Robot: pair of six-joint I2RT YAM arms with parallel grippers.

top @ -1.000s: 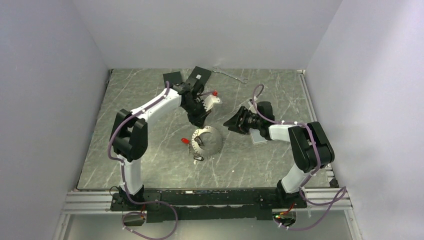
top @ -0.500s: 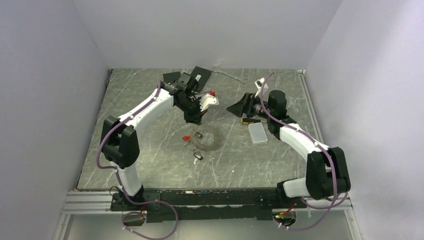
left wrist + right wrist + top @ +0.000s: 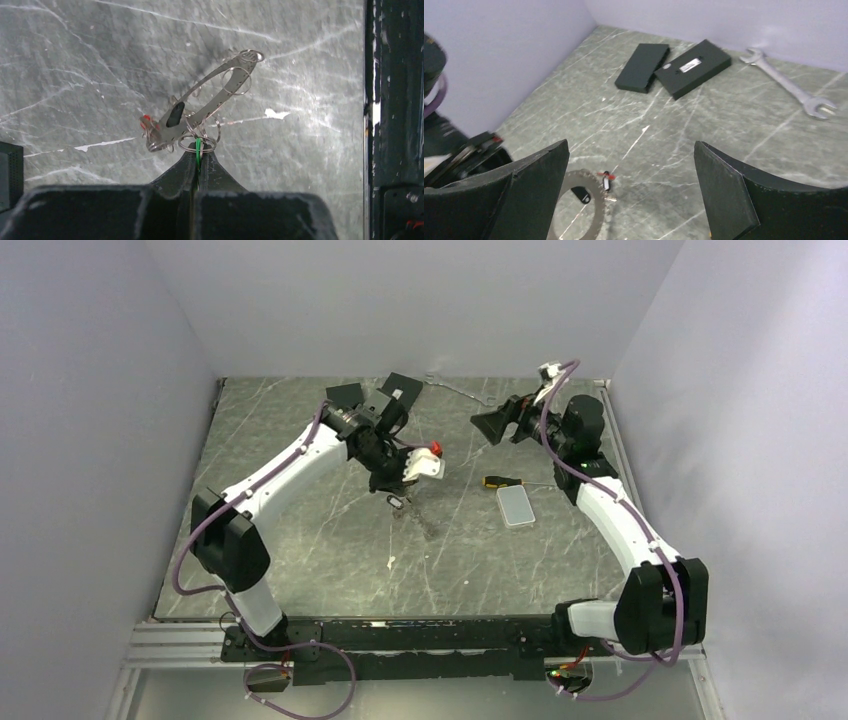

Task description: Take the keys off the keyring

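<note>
My left gripper (image 3: pixel 198 156) is shut on a green key (image 3: pixel 198 148) and holds it above the table. The grey keyring (image 3: pixel 216 82) hangs tilted from that key's small split ring. A red key (image 3: pixel 146 118) and a black key (image 3: pixel 175 114) sit at the ring's lower end. In the top view the left gripper (image 3: pixel 400 490) is near the table's middle. My right gripper (image 3: pixel 495 425) is open and empty, raised at the far right. Its view looks down on the keyring (image 3: pixel 599 202), the black key (image 3: pixel 582 194) and the red key (image 3: pixel 604 175).
Two flat black boxes (image 3: pixel 345 395) (image 3: pixel 400 390) and a silver wrench (image 3: pixel 460 390) lie at the far edge. A yellow-and-black screwdriver (image 3: pixel 505 481) and a pale flat rectangular object (image 3: pixel 516 505) lie right of centre. Walls close in left, back and right.
The keyring lay flat on the table; now my left gripper holds it lifted and tilted. My right arm has swung up and back toward the far right, away from the ring.
</note>
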